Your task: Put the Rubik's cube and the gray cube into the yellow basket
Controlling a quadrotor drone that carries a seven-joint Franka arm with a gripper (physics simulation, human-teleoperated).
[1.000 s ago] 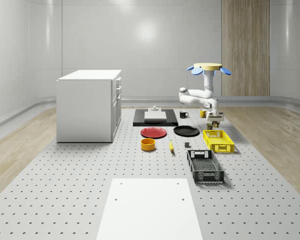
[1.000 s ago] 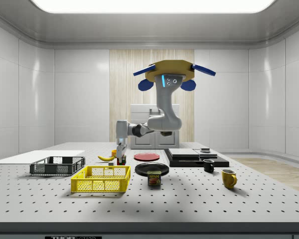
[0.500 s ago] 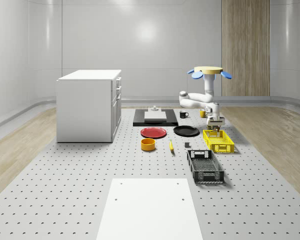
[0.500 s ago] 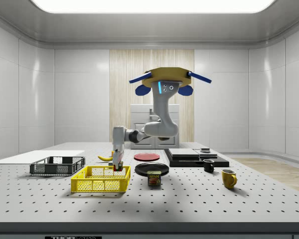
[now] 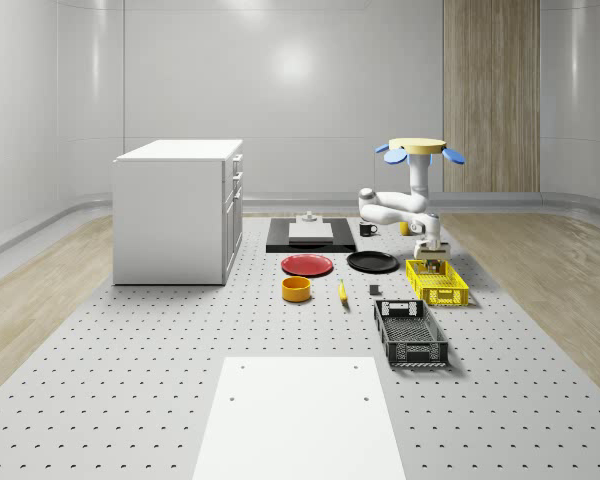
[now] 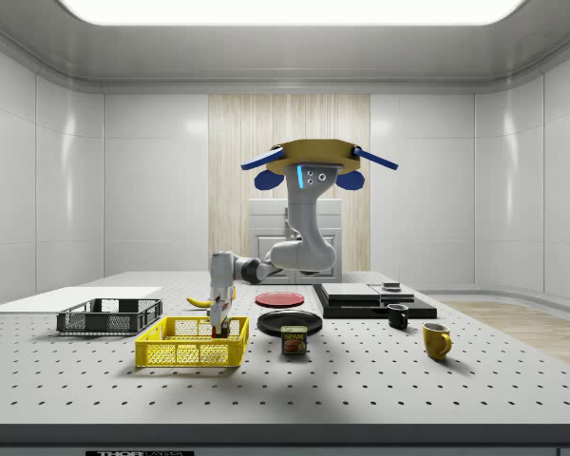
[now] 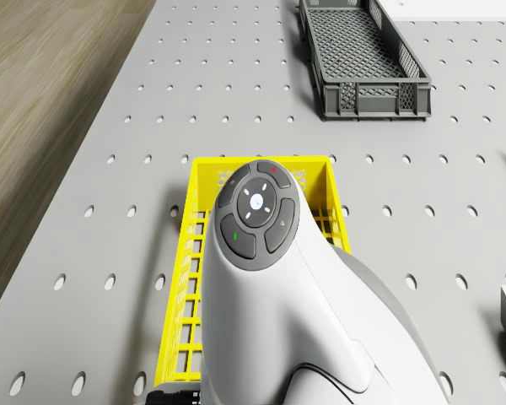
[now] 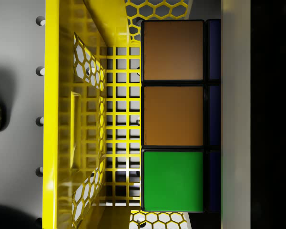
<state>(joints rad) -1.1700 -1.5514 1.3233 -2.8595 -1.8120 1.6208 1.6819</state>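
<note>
The yellow basket [image 5: 438, 283] stands on the perforated table at the whole-scene view's right. The drone [image 5: 417, 148] hovers just behind its far end, and the arm reaches down into it. My gripper [image 6: 218, 325] is shut on the Rubik's cube [image 8: 173, 117], which hangs low inside the basket [image 6: 192, 343] near its end wall. In the wrist view the cube shows two brown tiles and a green one above the basket's mesh floor [image 8: 117, 119]. In the drone view the wrist [image 7: 257, 215] covers the middle of the basket [image 7: 261, 163]. A small gray cube [image 5: 375, 291] lies on the table left of the basket.
A dark gray crate [image 5: 410, 331] sits just nearer than the basket. A spam can [image 6: 294, 340] stands beside the basket's far end. A black plate [image 5: 372, 262], a red plate [image 5: 307, 265], an orange bowl [image 5: 296, 289], a banana [image 5: 342, 291] and a white cabinet [image 5: 175, 210] lie to the left.
The drone has drifted toward the basket and sunk a little. The arm has carried the Rubik's cube from above the basket's far end down inside it.
</note>
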